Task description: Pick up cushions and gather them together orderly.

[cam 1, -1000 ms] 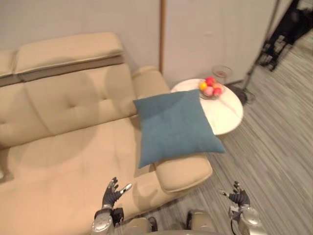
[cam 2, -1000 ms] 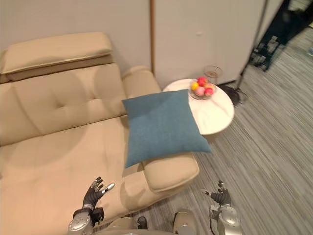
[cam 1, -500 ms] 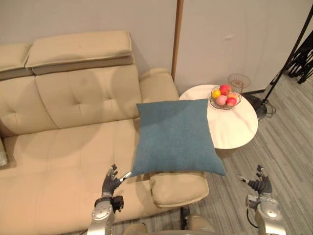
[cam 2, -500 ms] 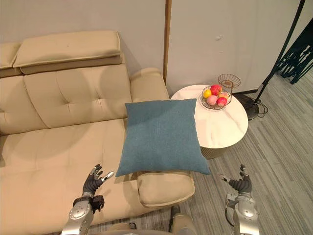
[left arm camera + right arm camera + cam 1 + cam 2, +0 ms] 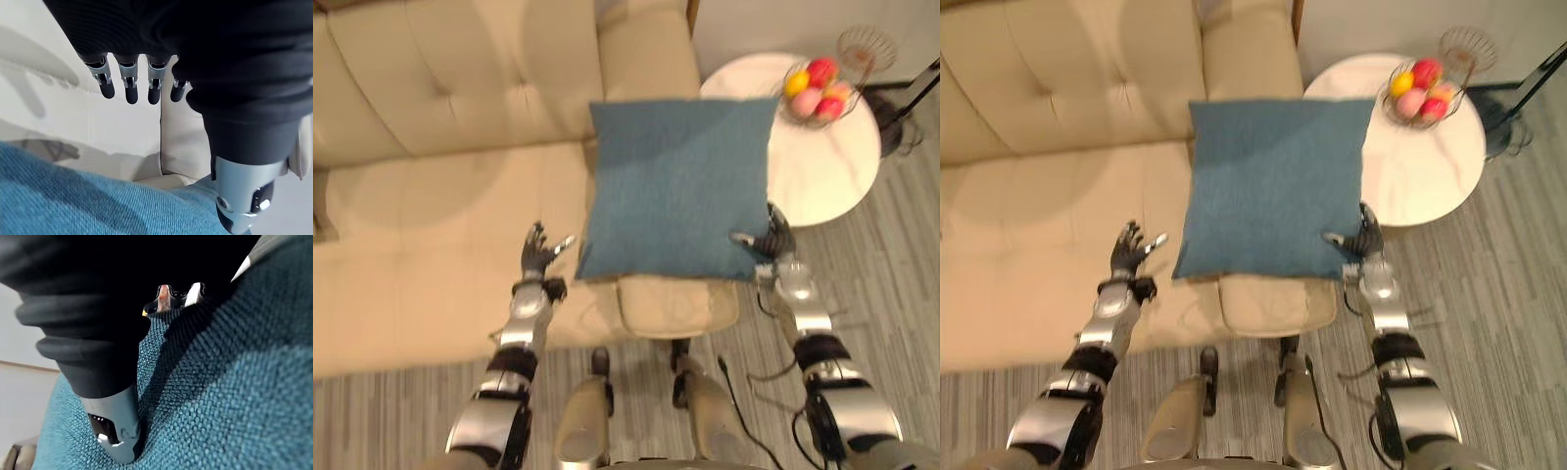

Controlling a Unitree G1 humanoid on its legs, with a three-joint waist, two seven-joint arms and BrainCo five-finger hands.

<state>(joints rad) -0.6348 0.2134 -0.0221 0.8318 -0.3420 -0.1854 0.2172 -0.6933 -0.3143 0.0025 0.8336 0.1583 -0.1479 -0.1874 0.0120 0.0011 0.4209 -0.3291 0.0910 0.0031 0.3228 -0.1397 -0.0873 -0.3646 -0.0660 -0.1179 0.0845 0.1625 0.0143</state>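
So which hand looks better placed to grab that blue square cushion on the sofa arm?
Probably the right hand: it rests against the blue square cushion's near corner, while the open left hand hovers beside the other near corner, slightly apart from it.

Both silver-grey arms reach forward from the near edge, the forearms angling slightly toward each other as they go farther out. The left hand point(image 5: 540, 257) is raised on the left, its fingers point(image 5: 128, 85) straight and a little fanned, dark tips in a row, with the thumb stuck out to the right. The right hand point(image 5: 771, 240) stands at about the same reach on the right, fingers upright and loose, its thumb point(image 5: 117, 431) stretched straight out to the left.
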